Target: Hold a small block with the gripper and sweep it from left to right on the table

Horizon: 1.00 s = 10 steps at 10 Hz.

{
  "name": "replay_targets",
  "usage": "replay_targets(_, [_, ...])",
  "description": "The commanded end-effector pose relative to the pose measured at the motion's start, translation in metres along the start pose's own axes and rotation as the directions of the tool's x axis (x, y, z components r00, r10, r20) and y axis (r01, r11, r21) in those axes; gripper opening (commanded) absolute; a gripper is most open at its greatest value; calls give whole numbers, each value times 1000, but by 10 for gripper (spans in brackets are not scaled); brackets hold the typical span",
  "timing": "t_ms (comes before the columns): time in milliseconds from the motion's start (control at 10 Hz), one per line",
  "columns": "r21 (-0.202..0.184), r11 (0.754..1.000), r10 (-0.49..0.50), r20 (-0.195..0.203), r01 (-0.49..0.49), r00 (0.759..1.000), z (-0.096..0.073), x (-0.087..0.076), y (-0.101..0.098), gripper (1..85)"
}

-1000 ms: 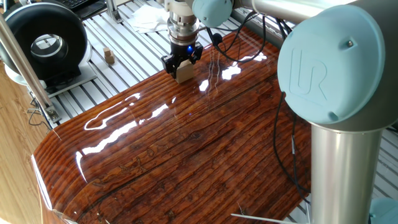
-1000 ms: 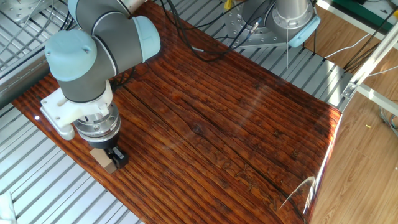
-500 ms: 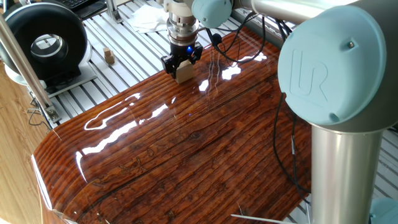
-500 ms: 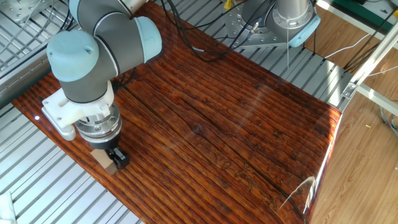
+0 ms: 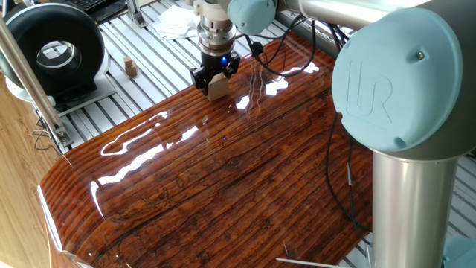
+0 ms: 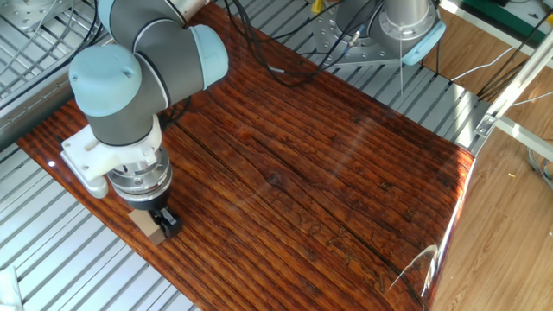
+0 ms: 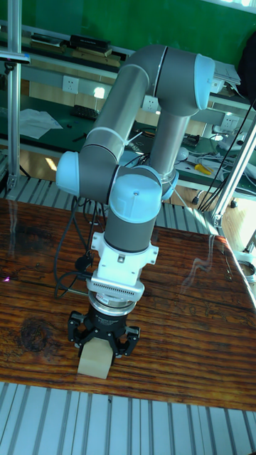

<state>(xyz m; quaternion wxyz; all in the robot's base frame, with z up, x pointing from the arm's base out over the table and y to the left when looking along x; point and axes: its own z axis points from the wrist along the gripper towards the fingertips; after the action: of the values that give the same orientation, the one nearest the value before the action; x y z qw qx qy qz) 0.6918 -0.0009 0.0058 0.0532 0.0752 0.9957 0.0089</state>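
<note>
**Block in claw at table edge, sweep pending**

Item 1. Fan [image 5: 53, 52]: black round housing on the slatted bench [image 5: 141, 56], left of the table. Beside it a tiny light-tan wood piece [image 5: 130, 68], well apart from the work and no part of it.

Item 2. Table [image 5: 223, 179]: glossy red-brown board with striped grain. Most of its surface lies open to one side of the claw, probably the room left for the sweep.

Item 3. Block [image 5: 217, 88]: light-tan cube, at the board's edge nearest the slats. In the other fixed view the block [image 6: 147, 224] sits at the very rim, its base seemingly touching the board, which suits a sliding stroke rather than a carry.

Item 4. Claw [image 7: 102, 346]: black, two-fingered, pointing straight down from a silver wrist [image 7: 116, 296]. Fingers clamp the block's upper part from opposite sides; the block [image 7: 94, 360] hangs between and just below the tips, lower half exposed. Vertical pose likely keeps the cube square to the board.

Item 5. Arm [image 5: 387, 97]: grey and pale blue, rising at the right of the board, cables [image 5: 338, 186] trailing across it.
</note>
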Motion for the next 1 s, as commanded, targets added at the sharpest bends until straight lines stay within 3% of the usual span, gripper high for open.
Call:
replay_targets(0, [-7, 1000, 18, 1, -18, 1000, -1, -1, 6, 10])
replay_targets(900, [-8, 1000, 24, -2, -24, 1000, -2, 0, 11, 10])
